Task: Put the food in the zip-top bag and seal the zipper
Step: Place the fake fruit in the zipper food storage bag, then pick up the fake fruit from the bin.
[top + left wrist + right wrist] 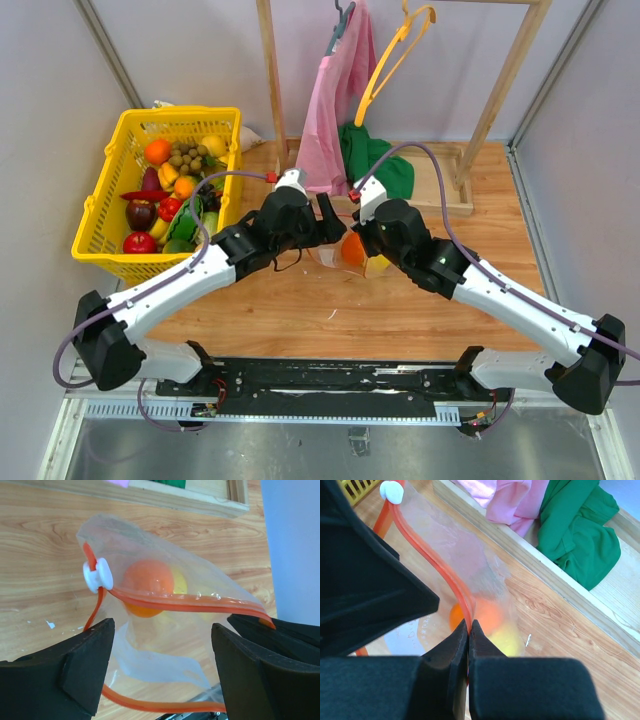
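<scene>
No writing can be read, not even on the zip-top bag.

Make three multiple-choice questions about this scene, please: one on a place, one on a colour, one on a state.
1. Where in the top view is the yellow basket?
A. upper left
B. lower right
C. centre
2. What colour is the slider on the zipper?
A. blue
B. black
C. white
3. The right gripper is:
A. open and empty
B. shut on the zipper
C. out of view
Answers: 1 A, it stands in that corner. 2 C, a white knob sits on the red-orange strip. 3 B, it pinches the strip with no gap.
</scene>
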You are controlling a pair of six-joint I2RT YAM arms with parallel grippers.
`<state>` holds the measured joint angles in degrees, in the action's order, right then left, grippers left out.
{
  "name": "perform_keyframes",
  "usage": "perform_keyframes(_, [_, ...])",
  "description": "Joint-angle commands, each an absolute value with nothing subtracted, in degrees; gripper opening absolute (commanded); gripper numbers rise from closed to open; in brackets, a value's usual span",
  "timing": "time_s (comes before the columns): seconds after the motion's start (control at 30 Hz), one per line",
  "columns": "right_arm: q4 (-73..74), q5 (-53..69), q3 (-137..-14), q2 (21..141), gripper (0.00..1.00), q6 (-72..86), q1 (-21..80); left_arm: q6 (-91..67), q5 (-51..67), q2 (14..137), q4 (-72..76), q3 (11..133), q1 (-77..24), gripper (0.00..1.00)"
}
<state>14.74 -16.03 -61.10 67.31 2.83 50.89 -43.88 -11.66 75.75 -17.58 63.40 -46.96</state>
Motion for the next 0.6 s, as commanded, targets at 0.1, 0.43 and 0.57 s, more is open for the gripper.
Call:
perform_keyframes(0.1, [13.8,-19.3,-60.13,66.54,0.01,3.01,51.5,-38.18,-19.06,70.54,-23.62,67.92,-47.06,0.85])
perform_keyframes(0.43, [14.4,-19.86,-59.94,66.0,0.01,2.52,51.53,-30.88,-20.43,66.53,-33.01,73.21,-36.2,0.9])
perform_keyframes(0.57, [14.53,-20.12,-60.1,65.74,0.01,2.04,51.5,-26.77,-21.98,66.1,-37.34,77.55,-28.86,0.96])
